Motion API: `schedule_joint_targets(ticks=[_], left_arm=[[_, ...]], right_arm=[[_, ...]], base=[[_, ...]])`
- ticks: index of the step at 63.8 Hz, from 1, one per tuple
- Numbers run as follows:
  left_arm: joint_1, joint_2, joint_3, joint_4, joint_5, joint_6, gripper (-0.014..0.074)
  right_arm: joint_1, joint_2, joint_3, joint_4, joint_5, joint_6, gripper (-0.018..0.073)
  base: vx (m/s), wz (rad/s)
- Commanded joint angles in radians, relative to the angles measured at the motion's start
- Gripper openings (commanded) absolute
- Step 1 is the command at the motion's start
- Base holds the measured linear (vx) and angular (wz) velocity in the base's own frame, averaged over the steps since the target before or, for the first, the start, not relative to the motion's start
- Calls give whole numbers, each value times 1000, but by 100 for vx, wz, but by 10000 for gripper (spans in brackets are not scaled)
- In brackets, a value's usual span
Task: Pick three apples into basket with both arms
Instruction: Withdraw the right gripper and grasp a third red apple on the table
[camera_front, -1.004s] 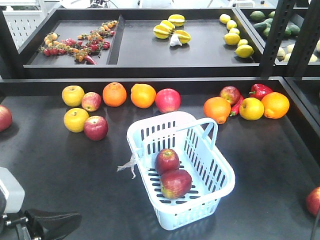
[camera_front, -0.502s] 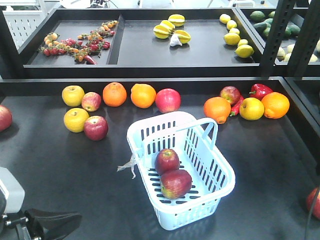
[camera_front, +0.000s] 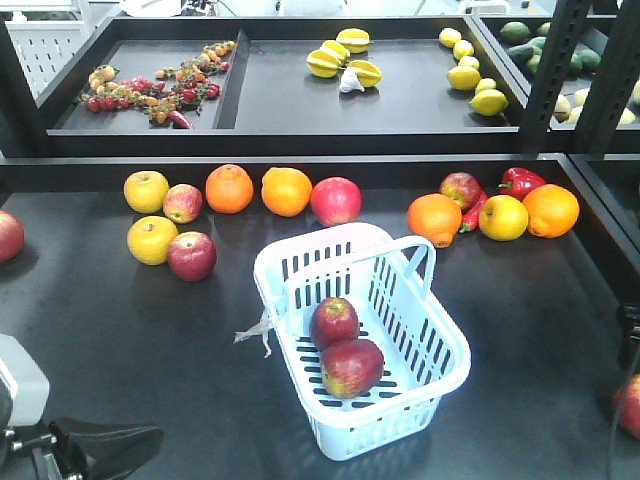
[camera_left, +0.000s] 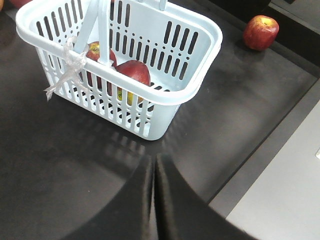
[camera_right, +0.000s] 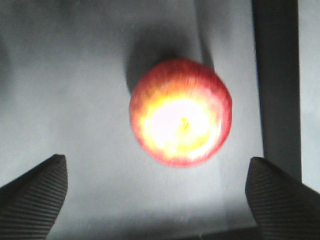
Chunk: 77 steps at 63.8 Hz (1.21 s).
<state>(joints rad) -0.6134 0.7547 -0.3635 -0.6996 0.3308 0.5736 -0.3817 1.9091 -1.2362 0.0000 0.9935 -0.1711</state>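
Inside the basket (camera_front: 405, 330), two dark red apples are seen lying on the slotted floor, touching each other: one (camera_front: 334, 321) toward the far end, the other (camera_front: 351, 367) just in front of it. Pale blue plastic, slotted walls, hoop handle raised, and a clear scrap (camera_front: 254, 332) is tied on the rim at the basket's left side. From the left wrist view the same pair is glimpsed through the slots, yellowish streaks showing on the nearer one.

Right of the basket, well apart from it at the tabletop (camera_front: 120, 330) edge, a third apple (camera_front: 630, 403) is caught only partly in the front view. It is seen from above by the right wrist camera: apple (camera_right: 180, 111) red at the rim, glaring yellow-white at the crown, short stem at the centre, resting on the dark surface. The right gripper (camera_right: 157, 192) is held over it with fingers (camera_right: 32, 192) spread wide, nothing gripped.

The left gripper (camera_left: 153, 165) is pointed toward the basket from its near side, fingers pressed together, nothing between them.

Behind the basket, a row of oranges, yellow apples and further red apples is lined along the back wall.
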Motion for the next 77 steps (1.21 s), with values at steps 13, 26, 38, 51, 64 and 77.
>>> schedule_joint_targets(ticks=[13,26,38,51,64,77], left_arm=[[-4,-4,-25,-17,-42,-3,-6],[-4,-4,-25,-17,-42,-3,-6],[-4,-4,-25,-17,-42,-3,-6],[-4,-4,-25,-17,-42,-3,-6],[-4,-4,-25,-17,-43,-3,-6],[-4,-4,-25,-17,-43,-3,-6]], right_arm=[[-7,12,-25,-47,-54,32,669],[-7,50,-25,-50,-94,39,662],[-7,88,-25,-52,-122,59,651],[-7,129,-25,-63,-128,62,644],[-7,151,-25,-77,-136,62,620],[-7,151,-25,-79,-135,65,531]], base=[[0,0],[0,0],[0,0],[0,0],[0,0],[0,0]])
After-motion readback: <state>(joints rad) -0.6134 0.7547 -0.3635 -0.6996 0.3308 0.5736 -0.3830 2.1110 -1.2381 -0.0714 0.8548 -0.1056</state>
